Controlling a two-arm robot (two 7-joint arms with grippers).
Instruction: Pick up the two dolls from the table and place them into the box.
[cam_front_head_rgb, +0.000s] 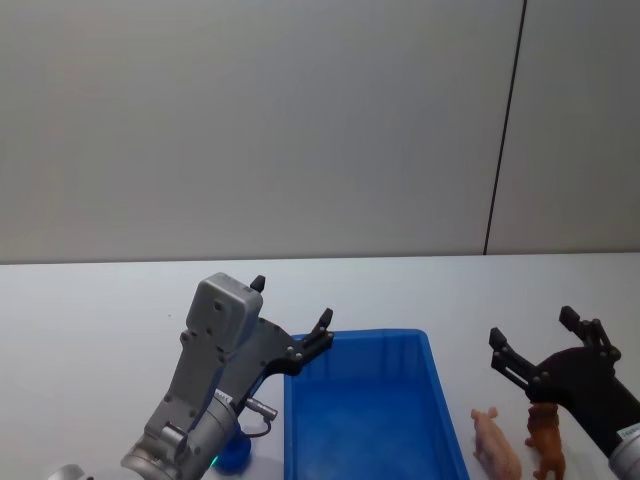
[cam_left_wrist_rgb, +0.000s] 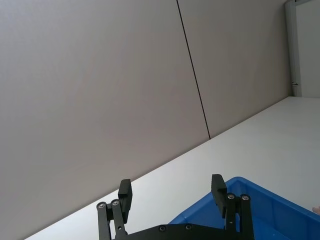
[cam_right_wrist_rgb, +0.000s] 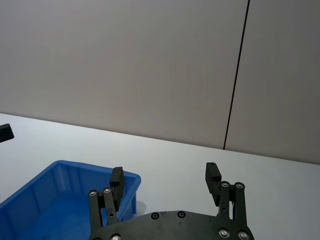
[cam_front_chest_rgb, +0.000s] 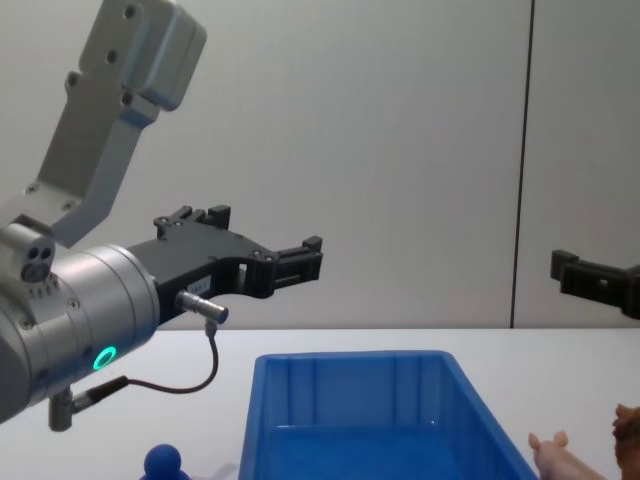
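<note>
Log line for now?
left gripper: open, raised by box | right gripper: open, raised | pink doll, brown doll: on table, beside box

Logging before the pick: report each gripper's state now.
Left gripper: open, empty, raised near the box.
Right gripper: open, empty, near the pink pig and brown doll.

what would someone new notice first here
The bright blue box sits centre on the white table, its inside bare. To its right stand the pink pig doll and the brown doll side by side, with the open right hand raised above them. The open left hand hangs high by the box's left rim.
</note>
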